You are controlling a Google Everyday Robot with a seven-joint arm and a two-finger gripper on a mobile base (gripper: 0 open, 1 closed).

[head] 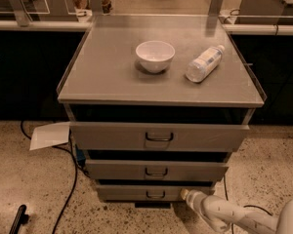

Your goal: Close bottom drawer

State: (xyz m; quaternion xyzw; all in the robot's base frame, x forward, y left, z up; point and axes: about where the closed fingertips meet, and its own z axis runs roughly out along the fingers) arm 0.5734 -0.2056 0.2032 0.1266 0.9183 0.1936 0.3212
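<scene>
The bottom drawer (136, 193) is the lowest, slimmest grey front of the cabinet, with a small dark pull handle (155, 194). It stands slightly out, a little less far than the middle drawer (156, 170) above it. My gripper (185, 194) is at the end of the white arm (234, 217) that comes in from the lower right. Its tip touches the right part of the bottom drawer's front, right of the handle.
The top drawer (158, 137) sticks out furthest. On the cabinet top (102, 77) stand a white bowl (155, 56) and a lying plastic bottle (204, 63). A paper sheet (49, 134) and a black cable (68, 189) lie on the speckled floor at left.
</scene>
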